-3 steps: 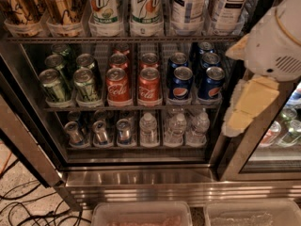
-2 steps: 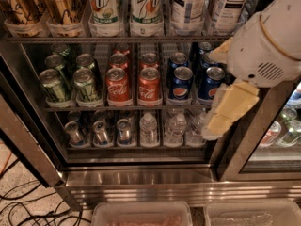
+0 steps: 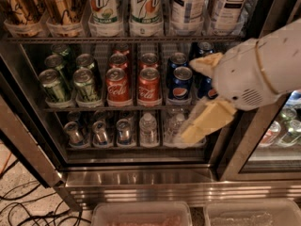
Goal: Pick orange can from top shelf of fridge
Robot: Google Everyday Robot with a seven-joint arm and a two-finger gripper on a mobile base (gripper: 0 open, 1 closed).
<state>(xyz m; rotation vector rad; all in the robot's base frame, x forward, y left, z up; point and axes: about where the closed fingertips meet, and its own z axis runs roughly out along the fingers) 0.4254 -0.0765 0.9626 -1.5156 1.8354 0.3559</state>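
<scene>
Two tall copper-orange cans (image 3: pixel 63 4) with dark script stand at the far left of the top shelf (image 3: pixel 117 39), a thin wire rack with clear cup bases. Their lids are cut off by the top edge of the view. The fridge (image 3: pixel 141 180) is a stainless-steel cooler, seen from above its shiny base. My gripper (image 3: pixel 204 121), cream-coloured at the end of a white arm (image 3: pixel 256 74), hangs in front of the right side of the middle and lower shelves. It is well below and to the right of the orange cans and holds nothing that I can see.
On the top shelf, white-green 7UP cans (image 3: pixel 123 8) and tall tea cans (image 3: pixel 207 6) stand right of the orange cans. The middle rack holds green (image 3: pixel 70 84), red cola (image 3: pixel 134 86) and blue cans (image 3: pixel 181 84). Small bottles (image 3: pixel 148 128) below. Cables (image 3: pixel 28 206) on the floor; plastic bins (image 3: pixel 141 214) in front.
The arm and gripper have moved left and a little down, from the fridge's right edge to in front of the blue cans and bottles. The cans have not moved.
</scene>
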